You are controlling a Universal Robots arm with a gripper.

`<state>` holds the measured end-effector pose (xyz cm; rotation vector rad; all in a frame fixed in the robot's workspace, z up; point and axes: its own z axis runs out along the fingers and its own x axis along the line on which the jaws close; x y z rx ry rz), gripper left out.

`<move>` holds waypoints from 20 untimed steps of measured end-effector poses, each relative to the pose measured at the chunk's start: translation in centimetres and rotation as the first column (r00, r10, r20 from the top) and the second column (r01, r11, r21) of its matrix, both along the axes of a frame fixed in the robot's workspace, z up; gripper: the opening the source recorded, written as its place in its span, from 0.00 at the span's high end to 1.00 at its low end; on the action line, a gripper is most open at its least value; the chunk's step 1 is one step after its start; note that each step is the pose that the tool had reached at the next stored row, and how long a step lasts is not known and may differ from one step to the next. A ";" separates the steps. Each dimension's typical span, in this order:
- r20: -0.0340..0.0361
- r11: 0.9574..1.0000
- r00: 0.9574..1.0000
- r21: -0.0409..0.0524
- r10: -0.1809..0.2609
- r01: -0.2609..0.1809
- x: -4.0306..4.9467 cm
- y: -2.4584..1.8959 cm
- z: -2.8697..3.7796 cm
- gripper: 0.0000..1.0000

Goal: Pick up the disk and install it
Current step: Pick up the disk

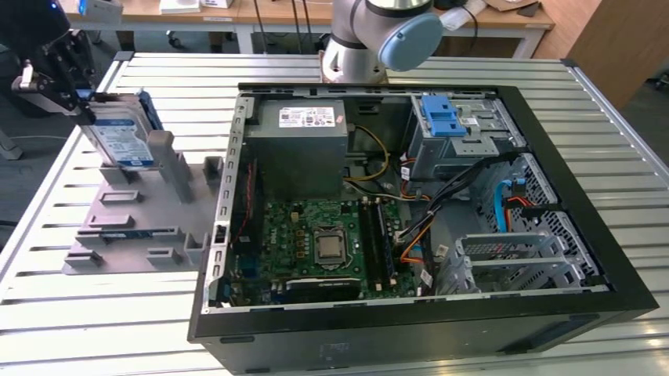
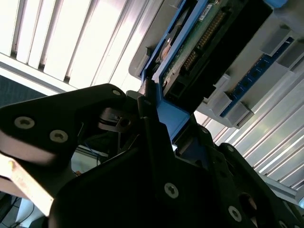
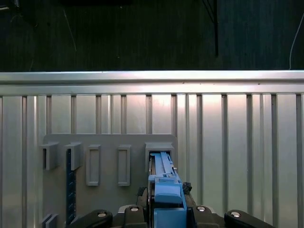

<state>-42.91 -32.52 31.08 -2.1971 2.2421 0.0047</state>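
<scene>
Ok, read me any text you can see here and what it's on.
Nothing here reads clearly.
On the disk: label print, too small to read.
On the power supply: sticker print, too small to read.
On the motherboard: markings, too small to read.

A ribbed silver metal worktop [image 1: 94, 329] of long parallel slats spans the scene, and its ridges gleam with bright reflected light. Behind it stand light wooden desks [image 1: 262, 16] on white legs. A brown wooden panel [image 1: 612, 43] rises at the exterior view's right. Dark grey floor [image 1: 27, 168] lies past the worktop's edge at the exterior view's left.
</scene>
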 end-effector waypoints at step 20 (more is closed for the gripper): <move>0.000 1.000 1.000 0.001 0.000 0.000 0.00 0.00 0.88 0.64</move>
